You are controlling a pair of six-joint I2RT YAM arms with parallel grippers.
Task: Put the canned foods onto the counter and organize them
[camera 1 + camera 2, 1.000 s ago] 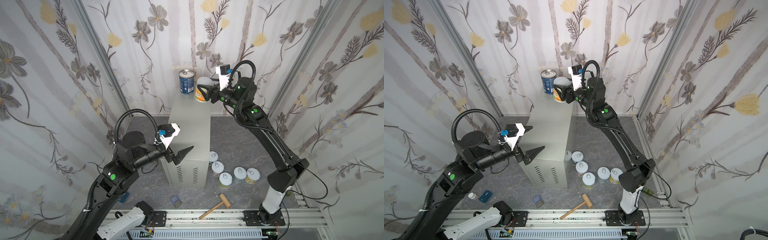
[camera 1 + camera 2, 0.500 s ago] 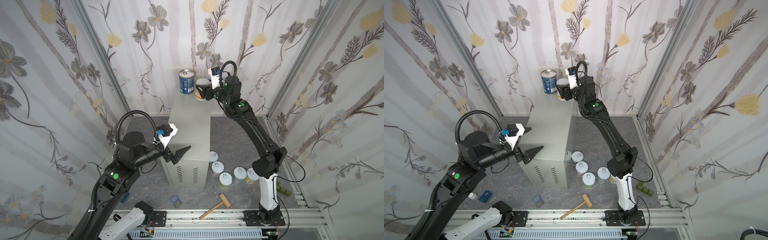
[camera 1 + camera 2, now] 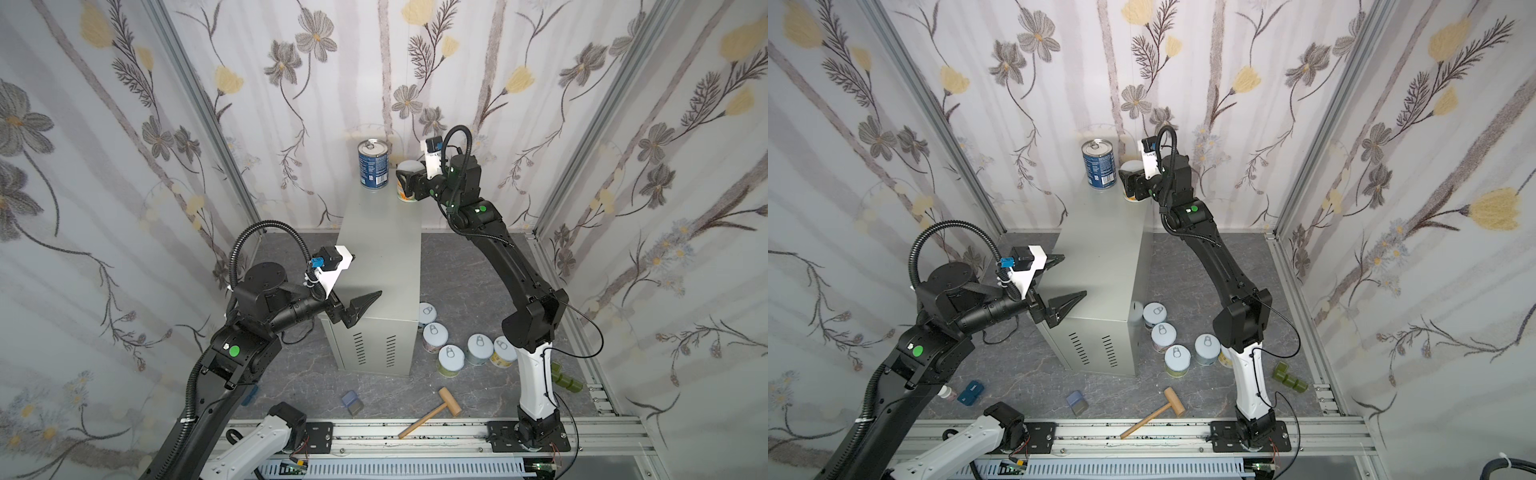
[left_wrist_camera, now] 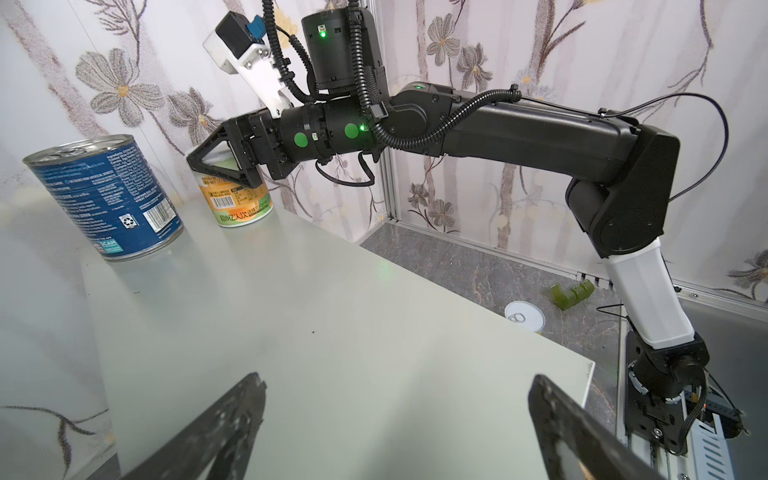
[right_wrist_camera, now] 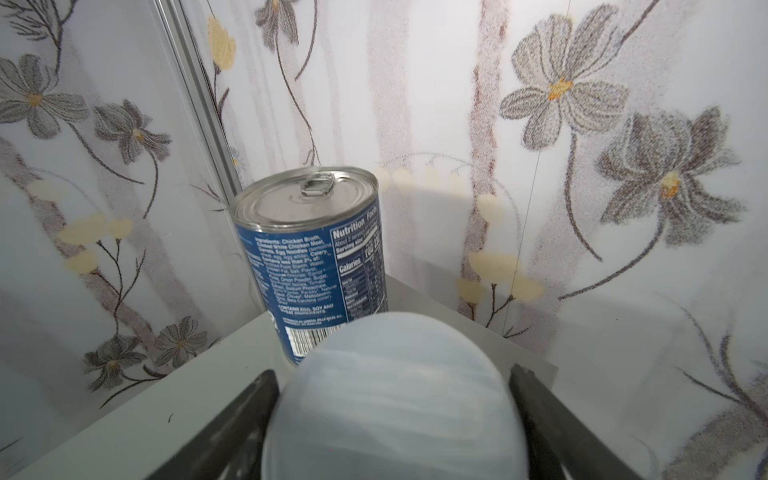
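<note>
The left gripper (image 3: 1062,281) hovers by the front left edge of the worktop (image 3: 380,249). Its jaws are spread wide with nothing between them, and in the left wrist view they point along the bare top.

At the back left corner of the top stands the blue can (image 3: 373,167). It is upright, long axis vertical, with the metal pull-tab lid facing up. It sits close to the wall (image 3: 291,104) behind it and clear of both grippers.

Just to its right, with a narrow gap between them, the orange-and-green can (image 4: 243,201) also stands upright on the top, white lid up. It is near the back right corner and close to the right edge.

The right gripper (image 3: 405,185) reaches in level from the right. Its fingers (image 4: 218,164) flank the upper half of this can, one on each side of the lid. They sit so close to it that I cannot tell whether they press it or stand just off it.

The middle and front of the top are bare. The two cans fill the back strip, hemmed by the wall and the right edge.

Lower right, five floor cans (image 3: 451,358) stand upright, lids up, in a curved row on the floor (image 3: 465,266). The row runs from the worktop's front right corner to the right arm's white base column.
</note>
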